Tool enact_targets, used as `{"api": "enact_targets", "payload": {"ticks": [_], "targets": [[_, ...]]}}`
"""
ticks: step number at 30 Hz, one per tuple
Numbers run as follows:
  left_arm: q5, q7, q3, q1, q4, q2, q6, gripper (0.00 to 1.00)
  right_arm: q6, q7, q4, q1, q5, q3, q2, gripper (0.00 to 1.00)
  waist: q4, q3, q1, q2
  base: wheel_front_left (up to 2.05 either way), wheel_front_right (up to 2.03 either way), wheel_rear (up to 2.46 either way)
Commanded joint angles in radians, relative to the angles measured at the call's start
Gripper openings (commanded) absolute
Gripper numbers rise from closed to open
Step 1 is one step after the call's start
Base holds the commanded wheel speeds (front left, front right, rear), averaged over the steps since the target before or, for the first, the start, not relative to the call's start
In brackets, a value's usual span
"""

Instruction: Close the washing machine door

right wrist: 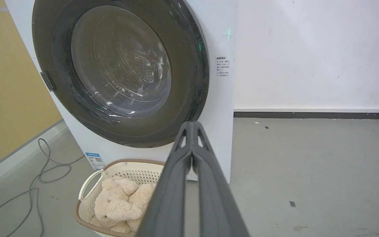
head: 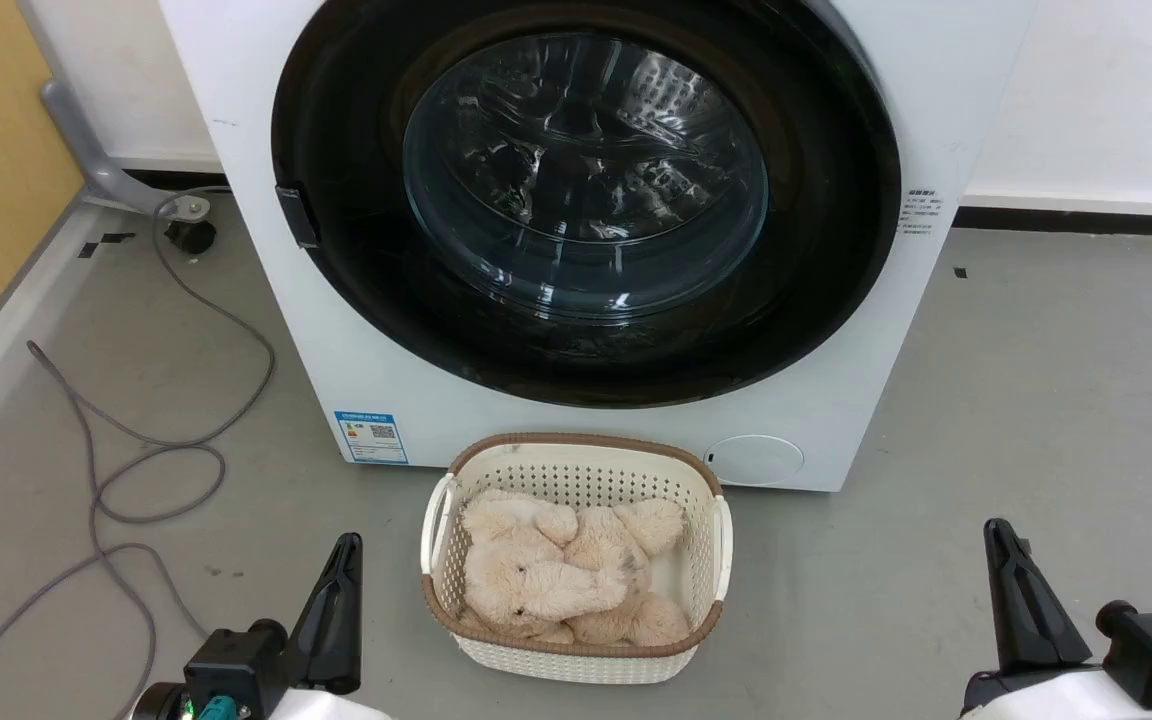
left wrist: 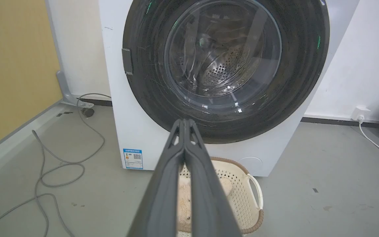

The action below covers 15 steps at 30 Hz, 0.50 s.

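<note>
One blue sticker (head: 371, 437) low on the washing machine (head: 336, 340), print illegible

The grey floor (head: 1036, 400) before me carries the washing machine (head: 836, 430), which stands flat on it. Just in front of the machine sits 1 white basket (head: 576, 470) with a brown rim, with pale plush (head: 556, 580) heaped inside. On my left a grey cable (head: 270, 365) lies in loose loops, running back toward a small black wheel (head: 191, 237). Black tape marks (head: 104, 242) stick to the floor near that wheel, and 1 small mark (head: 959, 272) lies on my right.
</note>
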Motion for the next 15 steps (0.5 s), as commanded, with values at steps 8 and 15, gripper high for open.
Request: {"api": "enact_targets", "payload": {"ticks": [8, 15], "targets": [[0.020, 0.021, 0.007, -0.014, -0.011, 0.000, 0.010, 0.00, 0.000, 0.021, -0.015, -0.012, -0.018, 0.007, 0.004, 0.00, -0.004, 0.000, 0.0000, -0.0001, 0.00, 0.00, 0.00], [0.028, 0.033, 0.009, -0.017, -0.015, 0.000, 0.014, 0.00, 0.000, 0.034, -0.021, -0.015, -0.027, 0.010, 0.004, 0.00, -0.006, 0.000, 0.0000, -0.0001, 0.00, 0.00, 0.00]]}}
